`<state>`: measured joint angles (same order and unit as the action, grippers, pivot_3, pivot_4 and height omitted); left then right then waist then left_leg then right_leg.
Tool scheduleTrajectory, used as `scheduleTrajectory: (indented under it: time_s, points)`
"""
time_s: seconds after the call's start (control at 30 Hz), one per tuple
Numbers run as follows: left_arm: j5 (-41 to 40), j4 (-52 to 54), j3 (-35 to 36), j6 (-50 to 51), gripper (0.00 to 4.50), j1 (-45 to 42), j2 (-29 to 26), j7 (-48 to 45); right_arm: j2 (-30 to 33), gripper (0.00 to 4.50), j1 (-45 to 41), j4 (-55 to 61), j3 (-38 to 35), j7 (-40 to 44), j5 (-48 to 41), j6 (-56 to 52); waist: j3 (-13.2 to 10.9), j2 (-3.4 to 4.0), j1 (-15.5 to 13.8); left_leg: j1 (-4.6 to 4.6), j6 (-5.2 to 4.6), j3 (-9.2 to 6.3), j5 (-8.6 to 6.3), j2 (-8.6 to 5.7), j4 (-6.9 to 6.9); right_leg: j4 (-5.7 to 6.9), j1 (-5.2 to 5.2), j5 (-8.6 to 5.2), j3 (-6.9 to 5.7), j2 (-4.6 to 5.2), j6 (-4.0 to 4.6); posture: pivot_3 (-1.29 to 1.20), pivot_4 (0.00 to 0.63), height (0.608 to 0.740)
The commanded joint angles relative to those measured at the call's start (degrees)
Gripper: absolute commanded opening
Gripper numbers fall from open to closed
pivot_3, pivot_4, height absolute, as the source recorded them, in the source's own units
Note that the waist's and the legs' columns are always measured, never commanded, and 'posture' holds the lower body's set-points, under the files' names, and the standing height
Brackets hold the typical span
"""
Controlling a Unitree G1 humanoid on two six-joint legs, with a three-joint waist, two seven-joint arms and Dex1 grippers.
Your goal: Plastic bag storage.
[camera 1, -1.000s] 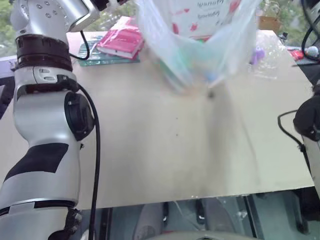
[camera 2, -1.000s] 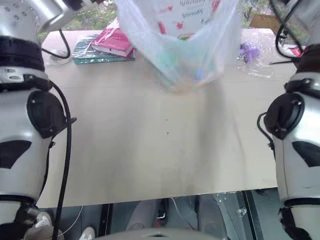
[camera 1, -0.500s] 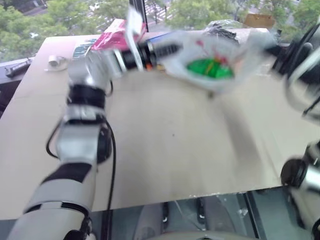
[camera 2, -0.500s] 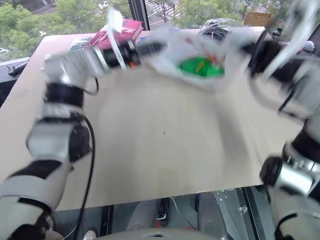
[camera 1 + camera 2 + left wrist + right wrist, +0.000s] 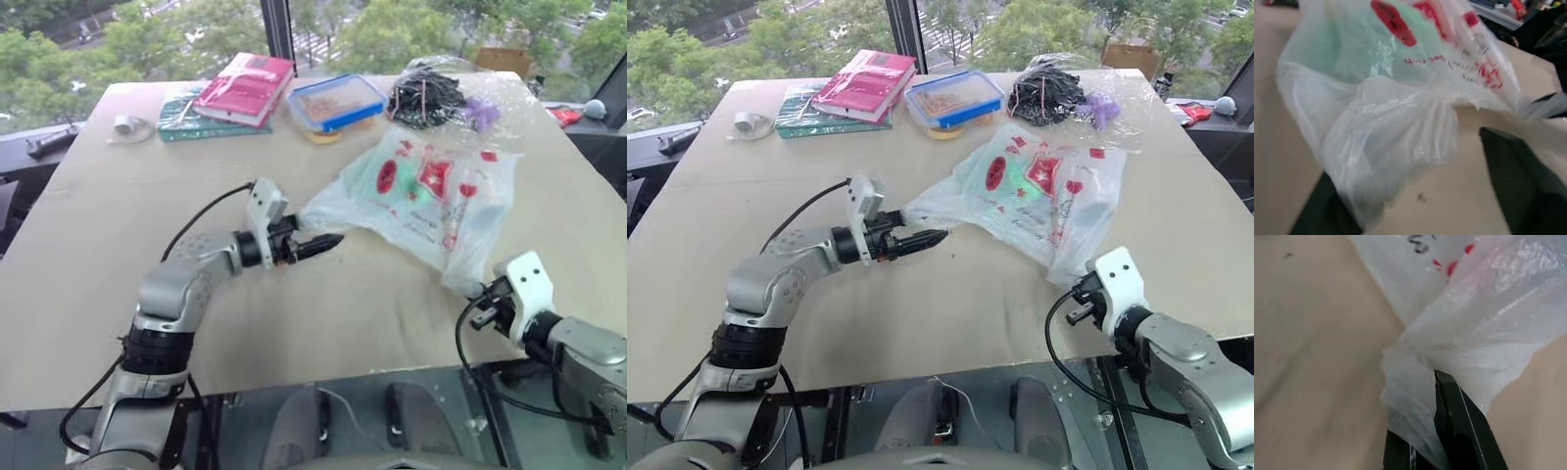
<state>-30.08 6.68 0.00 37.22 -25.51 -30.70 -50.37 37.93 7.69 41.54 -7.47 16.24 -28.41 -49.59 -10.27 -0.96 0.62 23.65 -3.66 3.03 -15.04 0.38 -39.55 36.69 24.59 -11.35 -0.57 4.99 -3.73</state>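
Observation:
The plastic bag point(image 5: 426, 201), thin white film with red prints and something green showing through it, lies spread on the tan table point(image 5: 147, 225), right of centre. My left gripper point(image 5: 319, 245) lies low over the table at the bag's left corner. In the left wrist view its fingers point(image 5: 1520, 188) stand wide apart and open, with the bunched corner point(image 5: 1396, 142) lying loose between them. My right gripper point(image 5: 1074, 300) is at the bag's near right corner by the table's front edge. Its black fingers point(image 5: 1462, 426) sit close together with bunched film pinched between them.
At the back of the table are a red book point(image 5: 245, 86) on a green one point(image 5: 181, 113), a blue-lidded food box point(image 5: 336, 101), a clear sheet with black cables point(image 5: 429, 93) and a small tape roll point(image 5: 125, 125). Bare tabletop lies left of the bag.
The bag was held up high by both arms a second ago and now lies on the table. Both arms have come down with it, and the left fingers are still open.

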Motion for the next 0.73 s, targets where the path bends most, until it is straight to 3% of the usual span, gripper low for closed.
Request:
scheduleTrajectory:
  time_s: [0.03,0.23,0.27,0.47,0.73]
  points:
    - [2.43,0.11,0.89,-6.64,4.5,3.3,-2.05,-2.32,1.42,1.62,1.06,-0.97,-1.77,1.86,4.93,7.21,0.02,0.0,-0.2,0.03,0.0,-0.02,0.0,-0.02,0.0,-0.02,0.01,0.01,-0.02,0.0,-0.01,0.0,0.15,0.74]
    - [5.53,0.12,6.32,-16.92,4.5,12.28,-3.15,-0.26,1.39,4.26,13.01,3.24,-12.91,8.64,5.45,15.41,0.02,0.0,-1.07,0.21,-0.02,-0.09,-0.02,0.01,0.16,-0.45,0.01,0.13,-0.13,-0.02,-0.23,0.0,0.15,0.74]
    - [5.57,0.11,6.97,-17.43,4.5,13.34,-3.3,0.07,1.18,4.44,14.96,4.09,-14.5,9.77,4.86,15.88,0.02,0.0,-1.3,0.2,-0.03,-0.09,-0.03,0.01,0.17,-0.47,0.0,0.13,-0.13,-0.01,-0.23,0.0,0.15,0.74]
    - [4.6,3.04,10.35,-17.5,4.5,19.98,-5.0,0.43,-2.02,4.44,30.51,8.55,-25.78,17.93,2.97,20.56,0.14,-0.1,-1.49,0.08,-0.09,-0.14,-0.08,0.07,0.16,-0.51,-0.15,0.0,-0.21,0.03,-0.02,0.0,0.15,0.74]
    - [0.96,7.11,13.92,-13.11,4.5,23.4,-5.97,1.66,-5.71,4.44,34.71,5.48,-33.28,21.18,0.78,23.04,0.41,-0.28,-1.3,0.03,-0.06,-0.14,-0.1,0.21,0.16,-0.61,-0.19,0.03,-0.27,0.06,0.04,0.0,0.15,0.74]
